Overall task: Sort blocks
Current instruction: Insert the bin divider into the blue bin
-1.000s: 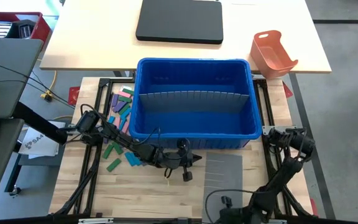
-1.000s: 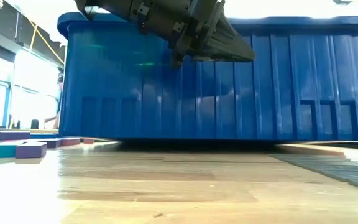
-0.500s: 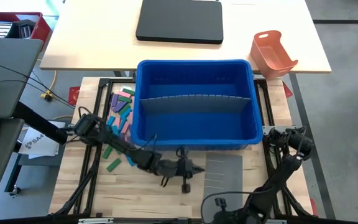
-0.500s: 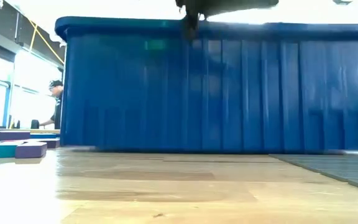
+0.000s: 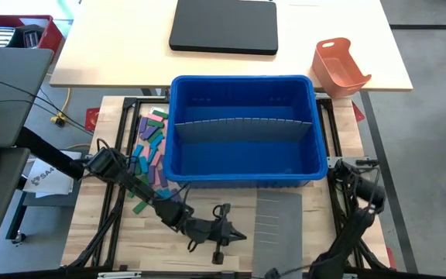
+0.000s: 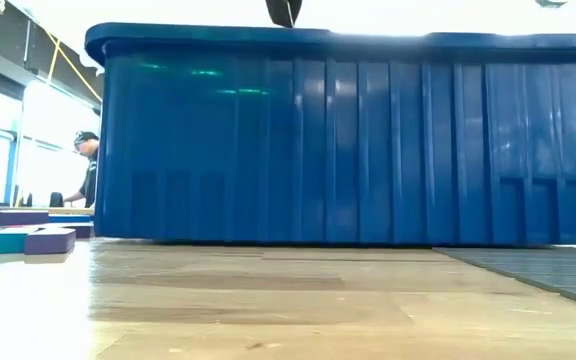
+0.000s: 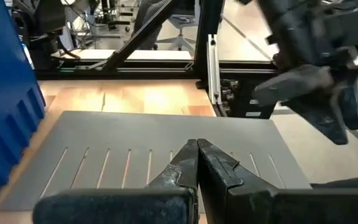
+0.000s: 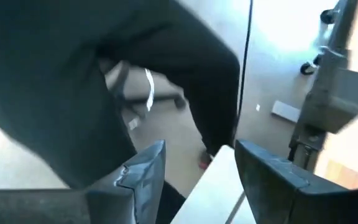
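High view: we see the left end effector [image 5: 237,233], fingers together and empty, at 6 o'clock of the bin [image 5: 242,167], beside the divider [image 5: 279,219]. Blocks [image 5: 151,143] lie at the bin's 9 o'clock. Right end effector [image 8: 194,168], fingers apart, is moving near 5 o'clock. We judge the risk: reaching back could scatter blocks.

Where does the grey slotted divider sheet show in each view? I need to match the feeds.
High view: the grey slotted divider sheet lies in front of the big blue plastic bin, right of the left hand.
Low view: a thin grey strip at lower right.
Left wrist view: fills the middle, beyond the shut fingers.
Right wrist view: not in it.
Shared landmark: the blue bin.
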You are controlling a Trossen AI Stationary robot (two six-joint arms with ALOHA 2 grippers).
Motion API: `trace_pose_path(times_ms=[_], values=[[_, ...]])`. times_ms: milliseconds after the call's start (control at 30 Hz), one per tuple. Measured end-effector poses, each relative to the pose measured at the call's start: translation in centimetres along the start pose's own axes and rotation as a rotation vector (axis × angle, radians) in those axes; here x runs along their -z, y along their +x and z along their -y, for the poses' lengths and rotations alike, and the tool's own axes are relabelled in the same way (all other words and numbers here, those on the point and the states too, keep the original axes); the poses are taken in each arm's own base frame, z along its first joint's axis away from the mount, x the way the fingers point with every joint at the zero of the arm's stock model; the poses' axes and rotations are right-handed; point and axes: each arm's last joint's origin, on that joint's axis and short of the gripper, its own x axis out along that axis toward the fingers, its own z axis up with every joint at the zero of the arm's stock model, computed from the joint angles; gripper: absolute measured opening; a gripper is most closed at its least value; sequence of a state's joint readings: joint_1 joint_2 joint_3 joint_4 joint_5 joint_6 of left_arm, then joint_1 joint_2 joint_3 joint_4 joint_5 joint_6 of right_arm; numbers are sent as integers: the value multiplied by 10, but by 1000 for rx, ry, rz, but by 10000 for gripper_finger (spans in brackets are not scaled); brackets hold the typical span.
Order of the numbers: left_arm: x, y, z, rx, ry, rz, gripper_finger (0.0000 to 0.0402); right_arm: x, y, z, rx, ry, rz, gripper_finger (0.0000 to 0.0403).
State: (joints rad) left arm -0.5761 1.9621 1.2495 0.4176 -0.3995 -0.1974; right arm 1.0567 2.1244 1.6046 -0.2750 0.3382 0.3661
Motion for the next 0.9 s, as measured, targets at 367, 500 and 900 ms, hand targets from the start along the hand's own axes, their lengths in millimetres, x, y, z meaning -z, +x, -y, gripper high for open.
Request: trace_pose_path(times_ms=[367, 500, 900], values=[[5, 5, 20, 83, 49, -12, 0, -16, 55, -28, 75, 6, -288, 191], [6, 21, 28, 94, 75, -3, 0, -18, 74, -27, 72, 41, -313, 191], [20, 56, 21, 151, 122, -88, 0, -9, 60, -34, 73, 40, -411, 242]])
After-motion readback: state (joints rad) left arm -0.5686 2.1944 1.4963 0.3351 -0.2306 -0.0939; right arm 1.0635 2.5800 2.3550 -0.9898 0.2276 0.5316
